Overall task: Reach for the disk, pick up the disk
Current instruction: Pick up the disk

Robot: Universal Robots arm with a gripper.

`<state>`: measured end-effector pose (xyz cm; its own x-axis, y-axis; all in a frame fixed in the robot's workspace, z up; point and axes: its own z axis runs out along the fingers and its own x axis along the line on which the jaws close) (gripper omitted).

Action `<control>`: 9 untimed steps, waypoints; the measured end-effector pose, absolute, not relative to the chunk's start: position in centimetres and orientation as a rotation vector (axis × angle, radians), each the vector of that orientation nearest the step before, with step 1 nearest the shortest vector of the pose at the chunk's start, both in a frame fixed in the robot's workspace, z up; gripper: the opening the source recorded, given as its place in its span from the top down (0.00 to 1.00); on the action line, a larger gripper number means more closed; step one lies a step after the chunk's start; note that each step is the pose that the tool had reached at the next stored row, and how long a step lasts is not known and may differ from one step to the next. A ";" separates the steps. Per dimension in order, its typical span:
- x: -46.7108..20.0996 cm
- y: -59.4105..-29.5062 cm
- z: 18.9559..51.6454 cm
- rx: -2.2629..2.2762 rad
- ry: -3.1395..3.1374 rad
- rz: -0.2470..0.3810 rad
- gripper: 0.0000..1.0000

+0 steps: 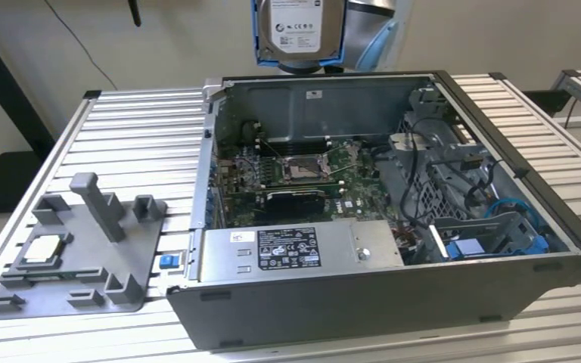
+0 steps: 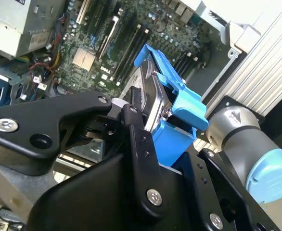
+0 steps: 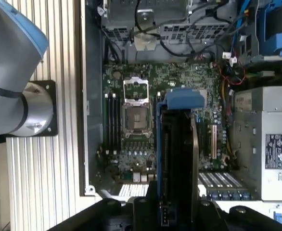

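The disk (image 1: 296,26) hangs high above the back edge of the open computer case (image 1: 371,310). It is a silver drive with a white label, framed by a bright blue bracket. In the second wrist view the black gripper (image 2: 146,108) is shut on the disk (image 2: 153,96), one finger (image 2: 137,127) pressing against its flat side. In the first wrist view the disk (image 3: 179,159) appears edge-on over the motherboard, with the blue bracket (image 3: 184,98) at its far end.
Inside the case lie the green motherboard (image 1: 290,170), a long grey metal box with a sticker (image 1: 301,249) and blue drive bays (image 1: 492,234). A grey fixture (image 1: 88,257) holding a small silver chip (image 1: 43,249) sits on the slatted table (image 1: 139,136) at the exterior view's left.
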<state>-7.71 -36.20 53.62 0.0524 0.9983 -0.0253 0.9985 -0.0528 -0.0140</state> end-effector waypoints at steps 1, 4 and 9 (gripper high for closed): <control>-7.4 -36.2 53.6 2.274 2.157 -0.044 1.00; -6.4 -36.2 53.6 2.274 2.157 -0.044 1.00; -4.4 -36.2 53.6 2.274 2.157 -0.045 1.00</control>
